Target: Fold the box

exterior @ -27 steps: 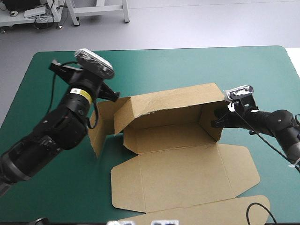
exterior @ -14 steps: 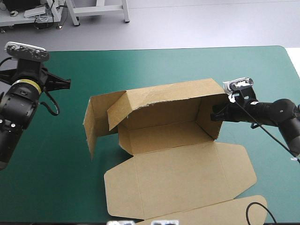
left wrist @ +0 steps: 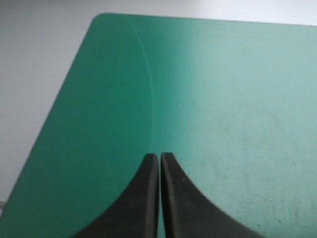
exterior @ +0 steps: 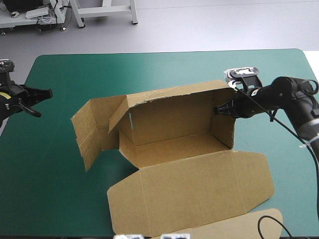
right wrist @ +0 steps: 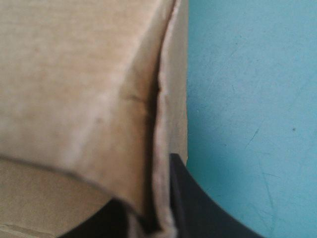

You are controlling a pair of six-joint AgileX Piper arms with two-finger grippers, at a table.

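The box [exterior: 174, 149] is seen at the middle of the tabletop, set a little toward the right edge and half raised. Its back wall [exterior: 169, 117] and right end wall [exterior: 225, 122] are stood up, its lid [exterior: 194, 189] is laid flat toward the near edge, and the left end flaps [exterior: 92, 132] are splayed out loose toward the left edge.

The top of the right end wall, at the far right corner of the box, is pinched by the right gripper [exterior: 218, 110]. In the right wrist view the board edge is clamped between the black fingers, which are all but closed.

The left gripper [left wrist: 159, 158] is held well apart from the box over the bare teal-green cover [exterior: 149, 69] by the left edge. Its fingers are pressed together on nothing.

The board is judged light and stiff, likely to bend only along its creases and to spring back when let go. It could slide on the cover if pushed low down. The best hold is judged to be a thin free edge near a crease, as on the right wall now. The loose left flaps look to be the next place to be taken, by their outer edge, with the opposite wall steadied so that the box is not dragged.
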